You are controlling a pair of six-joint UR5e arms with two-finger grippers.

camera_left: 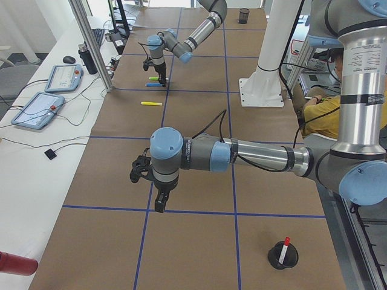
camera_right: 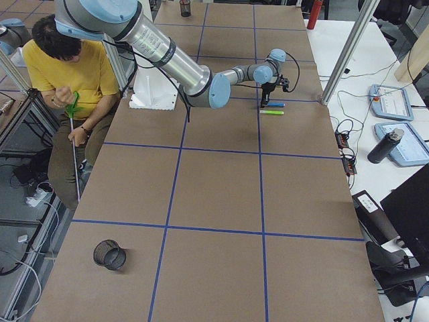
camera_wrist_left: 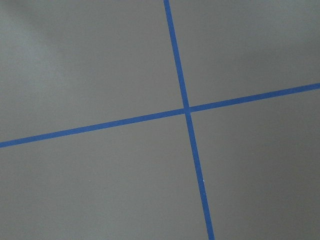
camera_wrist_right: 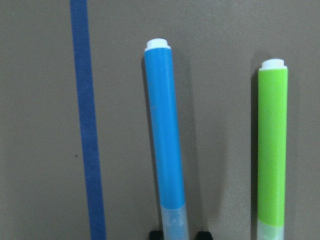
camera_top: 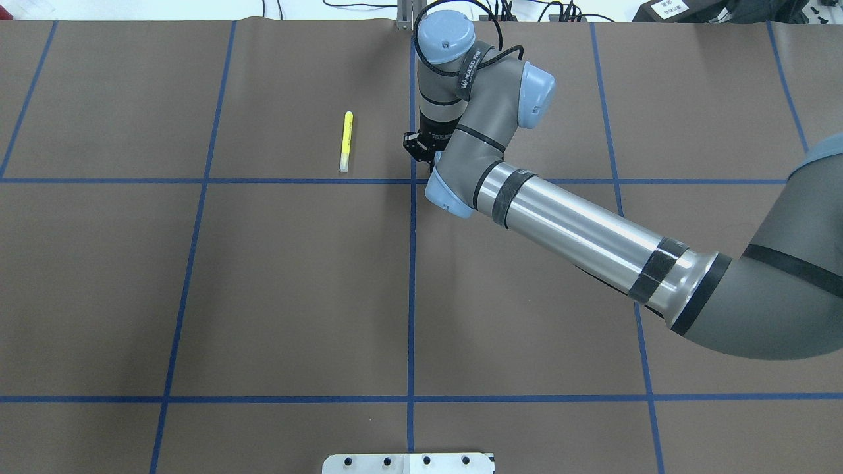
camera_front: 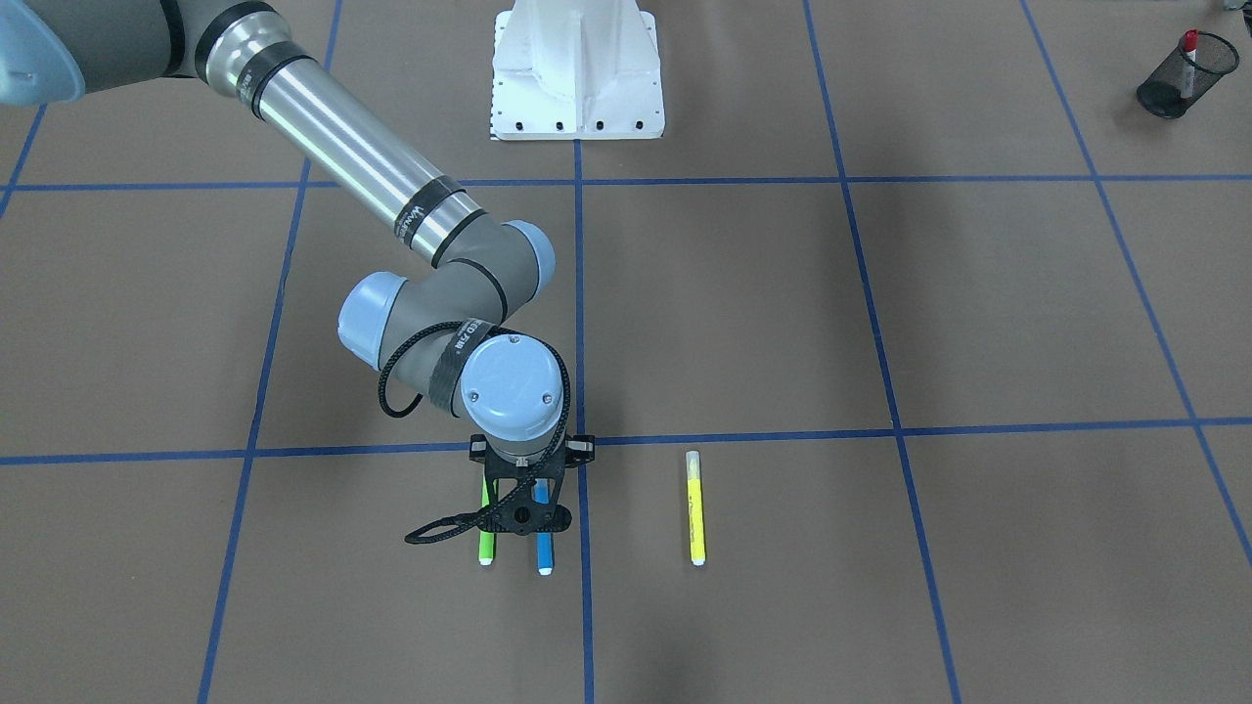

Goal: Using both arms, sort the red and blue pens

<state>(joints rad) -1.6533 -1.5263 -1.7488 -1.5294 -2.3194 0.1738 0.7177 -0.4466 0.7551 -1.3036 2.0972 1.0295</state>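
We see the blue pen (camera_wrist_right: 162,135) lying flat on the brown table (camera_front: 880,313), just beside a blue tape line (camera_wrist_right: 87,120) and parallel to it. Its barrel is bright blue, with a small white end and a clear cap at the other end. A green marker (camera_wrist_right: 272,145) of the same build lies parallel, near it and not touching, on the side away from the line. A yellow marker (camera_front: 695,508) lies well apart across the tape line.

The right end effector (camera_front: 519,513) points straight down over the blue pen. In the right wrist view its two black fingertips (camera_wrist_right: 156,234) stand on either side of the clear cap, spread and not clenched, with a thin dark gap on one side.

The red pen (camera_front: 1189,44), white-barrelled with a red cap, stands tilted in a black mesh cup (camera_front: 1174,83) at the far corner of the table on the robot's left.

The left end effector (camera_left: 159,204) hangs above a crossing of tape lines, near that cup, and we cannot tell whether it is spread or clenched
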